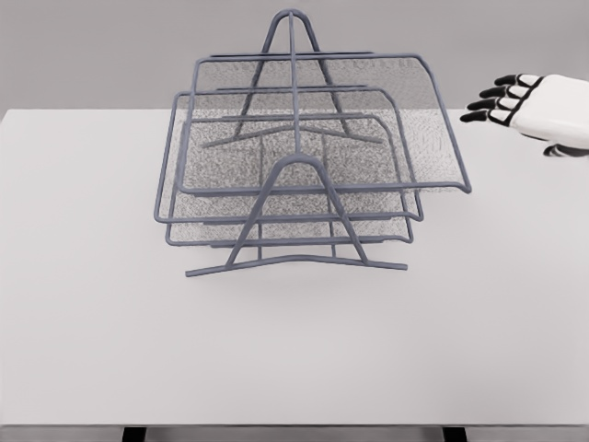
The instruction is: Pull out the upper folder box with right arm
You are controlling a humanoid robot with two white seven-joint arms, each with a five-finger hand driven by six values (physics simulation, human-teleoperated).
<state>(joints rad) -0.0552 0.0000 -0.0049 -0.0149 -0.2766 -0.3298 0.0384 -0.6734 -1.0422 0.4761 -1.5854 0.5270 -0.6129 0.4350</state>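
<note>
The upper folder box (322,124), a light, stiff wire-mesh tray, sits topmost in the rack (294,258) at frame centre. Its right rim probably offers the best hold. The right hand (515,101), upper right, hangs released, fingers loosely extended, close beside it.

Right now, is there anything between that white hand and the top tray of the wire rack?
Nothing: in the head view, only bare table separates the right hand, fingers relaxed and empty, from the upper tray.
</note>
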